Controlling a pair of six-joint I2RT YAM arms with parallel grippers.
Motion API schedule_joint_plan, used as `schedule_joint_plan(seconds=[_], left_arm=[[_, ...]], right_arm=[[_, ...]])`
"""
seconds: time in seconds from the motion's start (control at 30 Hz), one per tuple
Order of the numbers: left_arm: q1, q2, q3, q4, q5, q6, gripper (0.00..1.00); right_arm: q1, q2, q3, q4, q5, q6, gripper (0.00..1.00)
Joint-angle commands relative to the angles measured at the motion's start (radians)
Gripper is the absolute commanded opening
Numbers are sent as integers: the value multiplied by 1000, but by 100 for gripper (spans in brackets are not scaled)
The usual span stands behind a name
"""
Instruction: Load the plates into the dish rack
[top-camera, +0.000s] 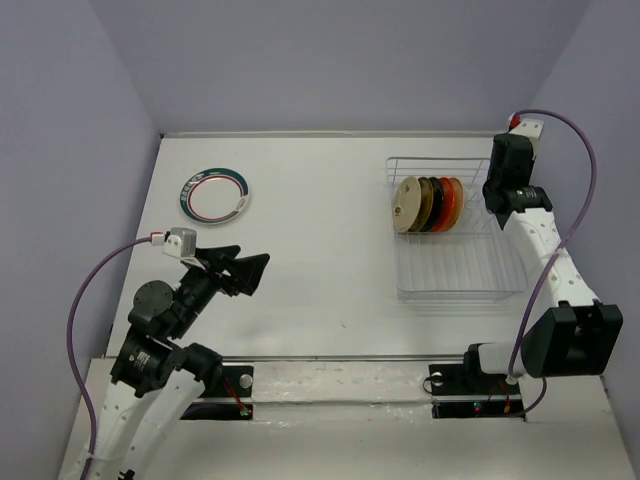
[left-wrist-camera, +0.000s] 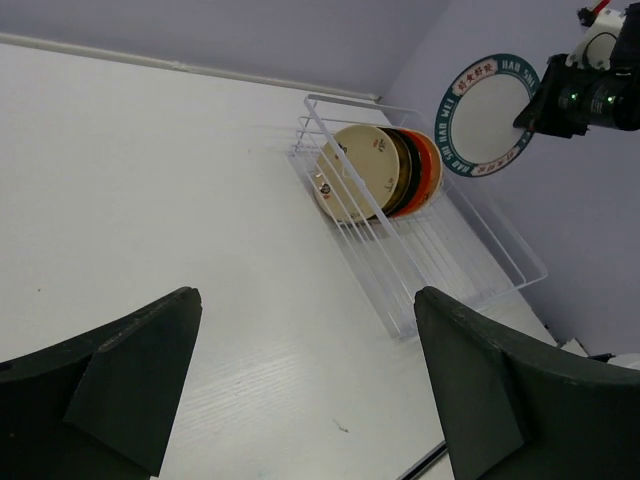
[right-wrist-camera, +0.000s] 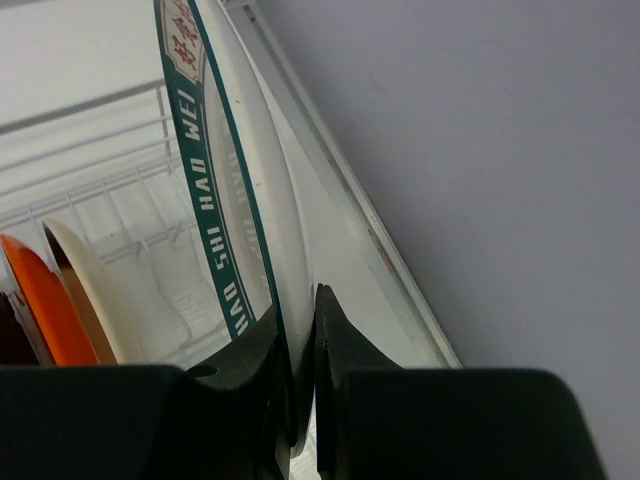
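One white plate with a green-and-red rim (top-camera: 215, 195) lies flat on the table at the far left. My right gripper (right-wrist-camera: 300, 340) is shut on the rim of the second patterned plate (right-wrist-camera: 240, 200) and holds it on edge above the far right end of the white wire dish rack (top-camera: 455, 265). The left wrist view shows that plate (left-wrist-camera: 490, 115) in the air beside the right gripper (left-wrist-camera: 560, 100). Several plates stand in the rack (left-wrist-camera: 470, 250): cream (left-wrist-camera: 355, 175), amber, black, orange (right-wrist-camera: 40, 310), and another cream (right-wrist-camera: 95, 300). My left gripper (top-camera: 245, 270) is open and empty, high over the table.
The purple back wall and right wall stand close behind the rack and the right arm (top-camera: 545, 250). The table's back edge (right-wrist-camera: 380, 230) runs just past the held plate. The rack's near rows of tines (top-camera: 450, 280) hold nothing.
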Motion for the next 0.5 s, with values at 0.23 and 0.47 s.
schedule_joint_plan(seconds=[0.23, 0.47], left_arm=[[0, -31, -7, 35, 38, 25, 99], [0, -44, -7, 36, 30, 22, 99]], right_arm=[[0, -80, -86, 134, -116, -49, 7], [0, -111, -83, 130, -178, -37, 7]])
